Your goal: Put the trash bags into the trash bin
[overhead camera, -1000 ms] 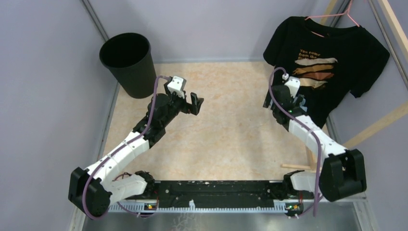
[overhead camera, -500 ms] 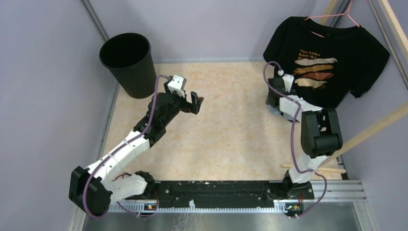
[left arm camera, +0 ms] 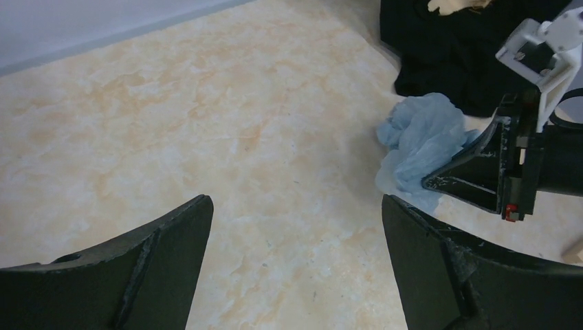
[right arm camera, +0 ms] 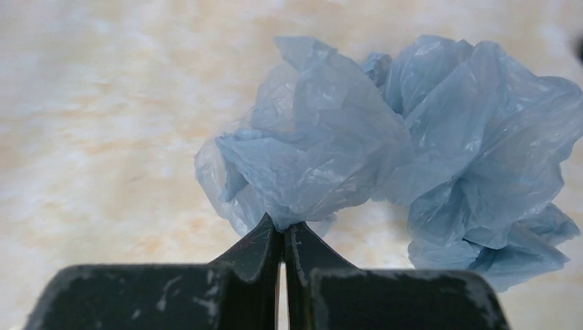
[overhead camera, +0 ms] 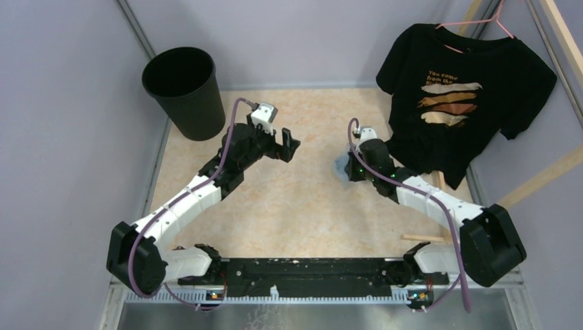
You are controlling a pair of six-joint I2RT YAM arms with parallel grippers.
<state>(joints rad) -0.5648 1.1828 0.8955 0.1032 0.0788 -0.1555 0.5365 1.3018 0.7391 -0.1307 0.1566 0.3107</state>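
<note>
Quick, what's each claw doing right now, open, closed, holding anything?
Left claw: open, holding nothing.
Right claw: closed, pinching the light-blue trash bag.

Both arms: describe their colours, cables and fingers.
The left arm and right arm match: white link shells, black joints and bases, a purple cable looping along each. The left gripper and right gripper have black wedge-shaped fingers with pale scuffs.

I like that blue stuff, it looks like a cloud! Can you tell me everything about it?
It is a thin, crinkly, see-through light-blue plastic bag, scrunched into a puffy ball. It is held up over the beige marbled table, close to the black T-shirt. The right fingers are shut on one fold of it.
</note>
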